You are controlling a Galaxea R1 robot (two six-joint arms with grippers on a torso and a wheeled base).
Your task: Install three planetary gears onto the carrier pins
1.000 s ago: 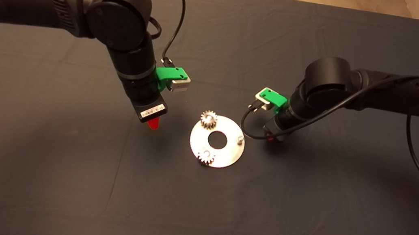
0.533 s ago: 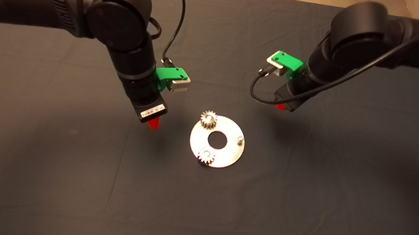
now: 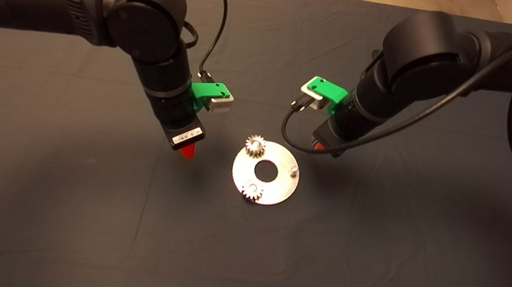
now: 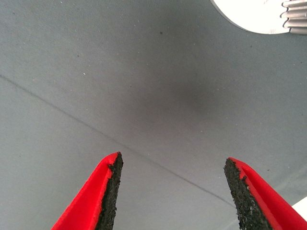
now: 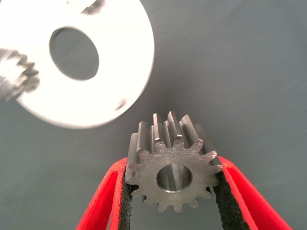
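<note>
White sticker (image 3: 186, 137) on left arm's wrist: printed marks present, unreadable. No other text visible.

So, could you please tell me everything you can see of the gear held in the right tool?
The held gear is a small silvery-grey metal spur gear with straight teeth and a smooth round centre hole. The right tool clamps it, a black pad pressing each side, so it hangs above the dark mat, touching nothing else, beside the disc and not yet on a pin.
</note>
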